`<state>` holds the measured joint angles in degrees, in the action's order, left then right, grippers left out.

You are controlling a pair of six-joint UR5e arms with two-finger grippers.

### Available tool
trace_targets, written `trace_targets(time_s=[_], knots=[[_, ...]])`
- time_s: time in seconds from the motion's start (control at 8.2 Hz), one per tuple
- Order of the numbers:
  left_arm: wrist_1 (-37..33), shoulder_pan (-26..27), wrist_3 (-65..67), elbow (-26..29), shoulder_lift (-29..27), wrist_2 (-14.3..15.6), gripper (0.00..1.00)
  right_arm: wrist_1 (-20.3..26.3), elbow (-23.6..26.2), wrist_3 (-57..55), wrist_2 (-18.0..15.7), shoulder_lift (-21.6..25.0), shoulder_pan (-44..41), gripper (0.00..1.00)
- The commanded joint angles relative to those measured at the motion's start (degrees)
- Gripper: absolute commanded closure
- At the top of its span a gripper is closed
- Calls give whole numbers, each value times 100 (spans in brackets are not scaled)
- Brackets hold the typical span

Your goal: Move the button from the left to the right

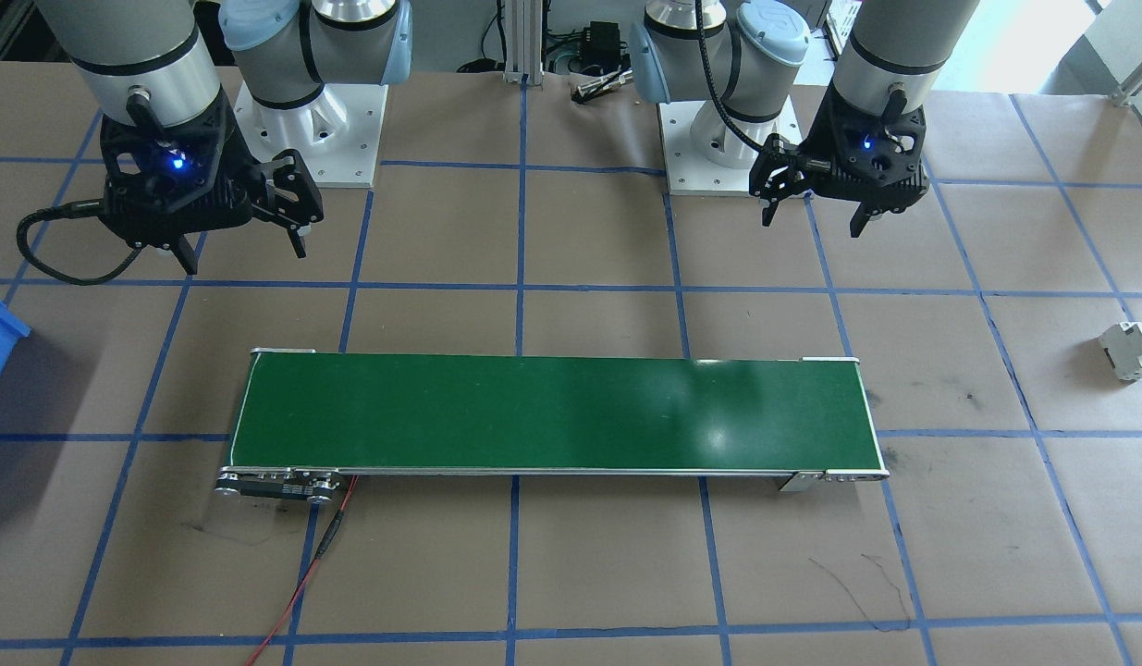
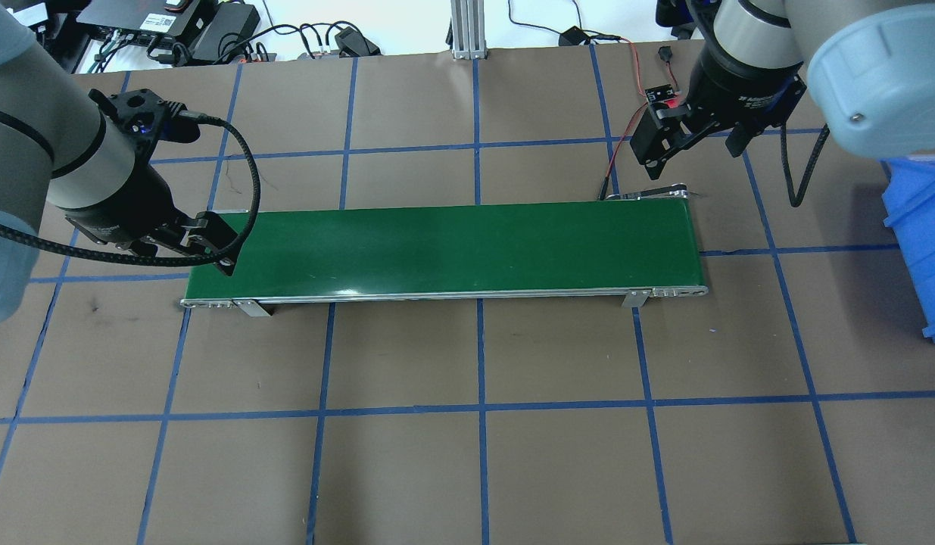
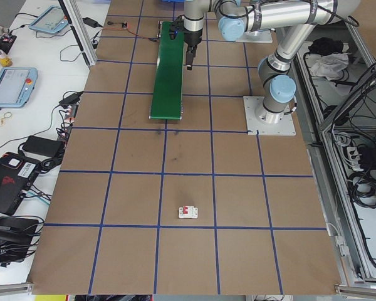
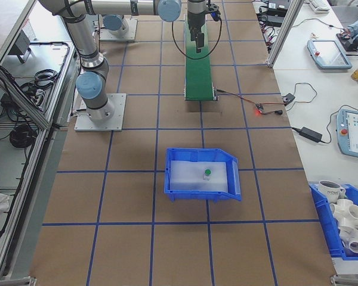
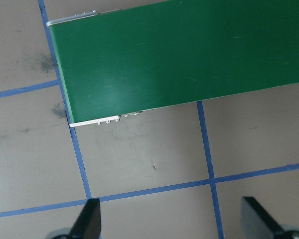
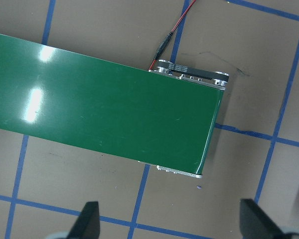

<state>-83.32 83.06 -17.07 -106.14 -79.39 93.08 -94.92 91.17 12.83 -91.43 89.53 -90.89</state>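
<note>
Only the exterior right view shows the button [image 4: 207, 173]: it stands upright inside the blue bin [image 4: 174, 179], low in the frame's centre, nearer than the green conveyor belt [image 4: 198, 71]. Only the exterior left view shows fully the white circuit breaker [image 3: 187, 212], alone on the tabletop [image 3: 138, 251], low centre. Farther back, in the front-facing view, the left pincer [image 1: 815, 215] at upper right and the right pincer [image 1: 242, 250] at upper left hang open and empty beyond the belt.
</note>
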Motion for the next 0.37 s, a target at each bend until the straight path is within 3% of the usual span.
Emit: trace_targets(time_s=[0.0, 0.12, 0.24], knots=[[0, 8, 125, -56, 135, 52, 0, -9, 76, -27, 90, -49, -60, 0], [-26, 8, 125, -56, 144, 44, 0, -9, 77, -35, 395, -58, -147, 0], [-35, 8, 108, -56, 152, 70, 0, 0, 103, -44, 424, -110, -183, 0]])
